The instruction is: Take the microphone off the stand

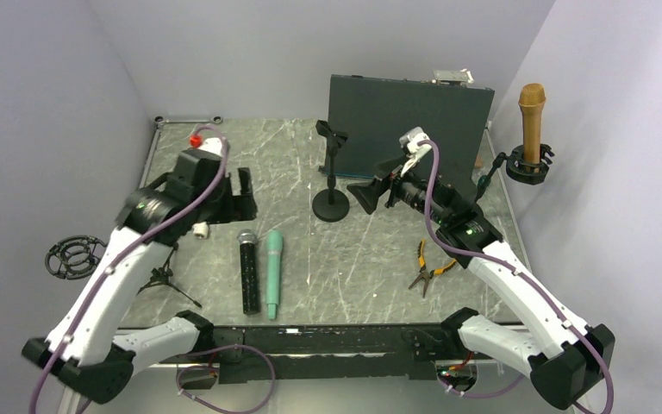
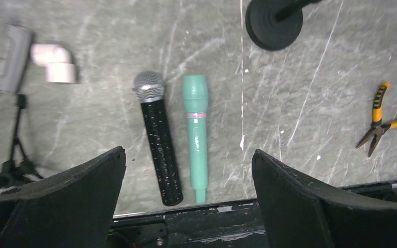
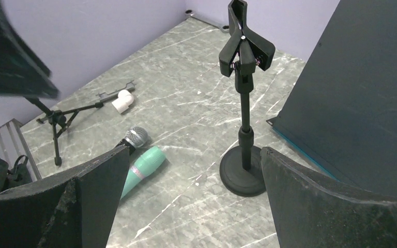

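Our left hand point(image 2: 187, 154) hangs spread wide above the counter point(image 2: 300, 103), gripping nothing. Directly beneath it lie a black microphone point(image 2: 157, 139) and a green microphone point(image 2: 195, 134), side by side and nearly parallel, their heads pointing away from the arm bases. Off to their left we see a white pipe elbow point(image 2: 57, 62) and a small tripod point(image 2: 15, 150).

Our right hand point(image 3: 194, 152) is likewise released, its fingers far apart and touching nothing. It faces a desk stand point(image 3: 244, 103) on a round base, with a bare clip at the top. A dark panel point(image 1: 405, 121) stands upright behind that stand.

At the counter's far right edge a gold microphone point(image 1: 532, 116) sits upright in a black ring mount point(image 1: 530, 166), well apart from both hands. Yellow-handled pliers point(image 1: 429, 267) lie near the right arm.
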### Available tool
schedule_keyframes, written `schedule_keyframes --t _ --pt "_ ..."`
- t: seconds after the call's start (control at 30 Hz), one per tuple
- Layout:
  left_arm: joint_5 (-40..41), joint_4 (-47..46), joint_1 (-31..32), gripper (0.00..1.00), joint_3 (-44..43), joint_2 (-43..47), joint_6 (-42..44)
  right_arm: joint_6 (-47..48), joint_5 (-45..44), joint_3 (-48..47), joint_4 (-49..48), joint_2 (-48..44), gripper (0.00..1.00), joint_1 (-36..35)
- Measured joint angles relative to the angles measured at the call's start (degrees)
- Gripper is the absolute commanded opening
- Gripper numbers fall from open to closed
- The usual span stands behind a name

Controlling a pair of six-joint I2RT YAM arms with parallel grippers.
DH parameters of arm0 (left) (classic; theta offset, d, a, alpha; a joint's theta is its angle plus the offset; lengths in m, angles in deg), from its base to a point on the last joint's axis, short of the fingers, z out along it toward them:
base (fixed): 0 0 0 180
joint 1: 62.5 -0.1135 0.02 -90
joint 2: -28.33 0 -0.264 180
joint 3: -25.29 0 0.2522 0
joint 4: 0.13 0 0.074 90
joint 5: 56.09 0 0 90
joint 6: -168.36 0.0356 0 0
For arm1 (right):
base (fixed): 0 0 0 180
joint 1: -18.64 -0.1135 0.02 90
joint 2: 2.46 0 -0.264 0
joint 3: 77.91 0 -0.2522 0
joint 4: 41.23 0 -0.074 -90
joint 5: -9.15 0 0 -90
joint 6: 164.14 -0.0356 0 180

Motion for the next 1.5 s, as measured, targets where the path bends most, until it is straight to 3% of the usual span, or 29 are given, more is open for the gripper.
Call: schedule_keyframes --t 0.33,0.57,0.83,1.1,1.33,1.5 --pt "14.75 12.57 0.0 0.94 -12.74 12.31 1.84 -5.57 -2.27 -0.5 -0.59 4.7 1.0 -2.21" --pt "19.65 16.17 0.0 0.95 -16.81 20.74 2.69 -17.16 -11.5 -4.13 -4.96 15.34 0.99 -15.98" --pt "23.19 18.23 0.0 0.94 -17.16 25.05 2.01 -34.69 -17.53 -7.43 -18.93 34.14 1.0 -28.11" --pt "30.27 25.38 0.0 0.98 -12.68 24.37 -9.84 -46.1 -13.86 -16.52 -27.23 51.21 1.0 -30.14" --pt "32.3 27.78 -0.92 0.99 -3.39 22.82 -22.29 -49.37 -13.22 -16.57 -29.64 51.65 0.99 -30.71" --pt "35.54 27.89 -6.51 0.99 -2.43 22.29 -27.1 -49.92 -13.18 -14.64 -30.58 50.53 0.99 -30.71"
